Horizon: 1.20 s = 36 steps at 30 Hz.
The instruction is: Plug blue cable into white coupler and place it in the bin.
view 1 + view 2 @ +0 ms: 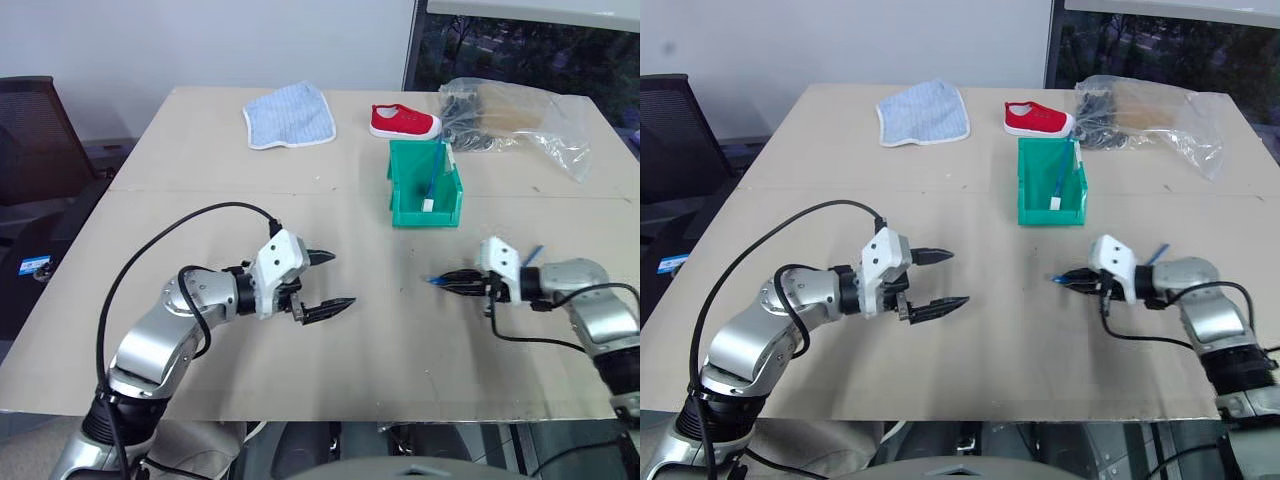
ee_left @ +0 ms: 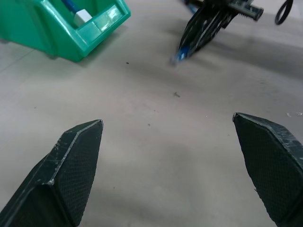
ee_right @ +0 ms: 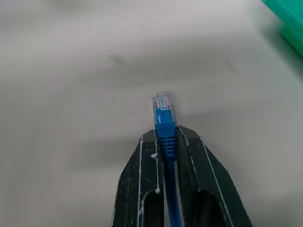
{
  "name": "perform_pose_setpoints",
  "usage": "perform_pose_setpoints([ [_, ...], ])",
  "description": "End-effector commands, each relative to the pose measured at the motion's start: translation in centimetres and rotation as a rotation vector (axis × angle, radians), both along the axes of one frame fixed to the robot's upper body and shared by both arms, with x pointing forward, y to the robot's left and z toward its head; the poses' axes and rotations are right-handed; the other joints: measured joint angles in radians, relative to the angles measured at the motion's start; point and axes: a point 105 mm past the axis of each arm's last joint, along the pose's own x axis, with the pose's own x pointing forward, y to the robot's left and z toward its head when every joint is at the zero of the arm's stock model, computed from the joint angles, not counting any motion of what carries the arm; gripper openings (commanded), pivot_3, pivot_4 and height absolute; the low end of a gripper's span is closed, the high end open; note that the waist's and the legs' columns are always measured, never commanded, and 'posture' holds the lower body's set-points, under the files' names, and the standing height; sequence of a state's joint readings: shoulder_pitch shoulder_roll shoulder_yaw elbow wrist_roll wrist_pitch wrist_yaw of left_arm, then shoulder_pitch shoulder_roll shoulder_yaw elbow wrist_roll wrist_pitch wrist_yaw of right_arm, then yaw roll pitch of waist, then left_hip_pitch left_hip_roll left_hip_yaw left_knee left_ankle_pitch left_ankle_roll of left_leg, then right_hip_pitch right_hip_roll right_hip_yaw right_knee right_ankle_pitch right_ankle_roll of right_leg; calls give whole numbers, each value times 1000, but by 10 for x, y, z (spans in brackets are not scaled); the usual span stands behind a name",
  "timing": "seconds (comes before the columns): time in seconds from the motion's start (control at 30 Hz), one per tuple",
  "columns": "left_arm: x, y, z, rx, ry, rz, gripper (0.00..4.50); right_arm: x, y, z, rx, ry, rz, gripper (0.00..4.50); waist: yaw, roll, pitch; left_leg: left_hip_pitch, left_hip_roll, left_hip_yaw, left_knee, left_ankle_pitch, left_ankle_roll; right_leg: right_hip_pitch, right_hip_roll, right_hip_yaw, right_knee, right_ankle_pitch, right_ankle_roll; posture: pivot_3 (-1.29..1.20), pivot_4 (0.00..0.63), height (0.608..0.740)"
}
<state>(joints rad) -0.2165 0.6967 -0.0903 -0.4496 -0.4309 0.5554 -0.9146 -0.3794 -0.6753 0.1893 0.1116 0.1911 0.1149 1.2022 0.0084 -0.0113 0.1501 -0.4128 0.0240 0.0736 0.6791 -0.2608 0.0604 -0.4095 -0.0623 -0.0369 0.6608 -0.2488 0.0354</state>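
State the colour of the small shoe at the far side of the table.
Red with a white sole; the shoe shows best in the left eye view.

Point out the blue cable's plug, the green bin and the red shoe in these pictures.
blue cable (image 3: 162, 105), right wrist view, on its clear plug past the fingertips.
bin (image 1: 424, 214), left eye view, on its front wall.
shoe (image 1: 403, 122), left eye view, on its red side.
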Motion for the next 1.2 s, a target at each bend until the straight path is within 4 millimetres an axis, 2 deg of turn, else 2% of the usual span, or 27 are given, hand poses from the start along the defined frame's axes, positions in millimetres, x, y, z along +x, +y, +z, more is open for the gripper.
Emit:
perform_pose_setpoints([
  [0.03, 1, -1, 3, 35, -27, -29, 4500, -1, 29, 10, -19, -69, 135, 75, 2, 0, 0, 0, 0, 0, 0, 0, 0, 0, 0, 0, 0, 0, 0, 0, 150, 740],
  [0.13, 1, -3, 1, 50, -19, -47, 4500, 2, 40, 10, -40, -81, 174, 75, 6, 0, 0, -1, -1, 0, 0, 0, 0, 0, 0, 0, 0, 0, 0, 0, 150, 740],
  [0.17, 1, -5, 0, 58, -17, -55, 4500, 3, 42, 11, -41, -82, 179, 399, 6, -1, 1, -1, -1, 0, 1, 0, 0, 0, 0, 0, 0, 0, 0, 0, 150, 740],
  [0.23, 3, -7, -3, 71, -16, -67, 4500, 4, 43, 14, -35, -83, 177, 1113, 8, -1, 1, -2, -1, 0, 2, 0, 0, 0, -1, 0, -1, 0, 0, 0, 150, 740],
  [0.3, 7, -11, -6, 91, -22, -77, 4500, 4, 37, 18, -23, -88, 152, 2036, 8, -1, 1, -2, -1, 0, 3, 0, 0, 0, -1, 0, -1, 0, 0, 0, 150, 740],
  [0.4, 14, -19, -10, 107, -17, -106, 4500, 2, 23, 29, 42, -97, 69, 3591, 7, -1, 1, -2, -1, 0, 3, 0, 0, 0, 0, 0, 0, 0, 0, 0, 150, 740],
  [0.43, 17, -22, -11, 107, -17, -115, 4500, -1, 17, 34, 73, -96, 39, 4309, 6, -2, 1, -2, -1, 0, 3, 0, 0, 0, -1, 0, 0, 0, 0, 0, 150, 740],
  [0.57, 28, -39, -19, 103, 0, -165, 4500, -19, -5, 46, 210, -45, -92, 4427, 11, -2, 1, -2, -1, -1, 4, 0, 0, 0, 0, -1, 0, 0, 0, 0, 150, 740],
  [0.67, 37, -49, -38, 161, 36, -194, 4500, -43, -26, 31, 196, 10, -159, 4427, 12, -2, 1, -2, -1, -1, 4, 0, 0, 1, 0, -1, 0, 0, 0, 0, 150, 740],
  [0.73, 42, -55, -46, 182, 41, -198, 4500, -51, -33, 26, 211, 18, -215, 4427, 10, -2, 1, -2, -1, -1, 4, -2, 4, 1, 0, -1, 0, 0, 0, 0, 150, 740],
  [0.87, 52, -60, -57, 228, 45, -191, 4500, -57, -41, 20, 239, 7, -327, 4427, 4, -2, 1, -1, -1, 0, 4, -3, 5, 1, 2, 0, 1, 0, 0, 0, 150, 740],
  [0.97, 60, -64, -66, 238, 29, -171, 4500, -58, -40, 20, 270, -3, -372, 4427, 7, -2, 1, 0, -1, -1, 5, -3, 5, 2, 1, 0, 1, 0, 0, 0, 150, 740],
  [1.1, 51, -65, -75, 245, 80, -219, 4500, -59, -40, 20, 270, -18, -405, 4427, 19, -2, 0, 0, -1, -2, 7, -2, 6, 4, -1, -1, 1, 0, 0, 0, 150, 740],
  [1.2, 48, -65, -75, 243, 84, -237, 3248, -61, -41, 21, 272, -18, -418, 4500, 16, -2, 0, 0, -2, -2, 7, -2, 7, 4, -1, 0, 0, 0, 0, 0, 150, 740],
])
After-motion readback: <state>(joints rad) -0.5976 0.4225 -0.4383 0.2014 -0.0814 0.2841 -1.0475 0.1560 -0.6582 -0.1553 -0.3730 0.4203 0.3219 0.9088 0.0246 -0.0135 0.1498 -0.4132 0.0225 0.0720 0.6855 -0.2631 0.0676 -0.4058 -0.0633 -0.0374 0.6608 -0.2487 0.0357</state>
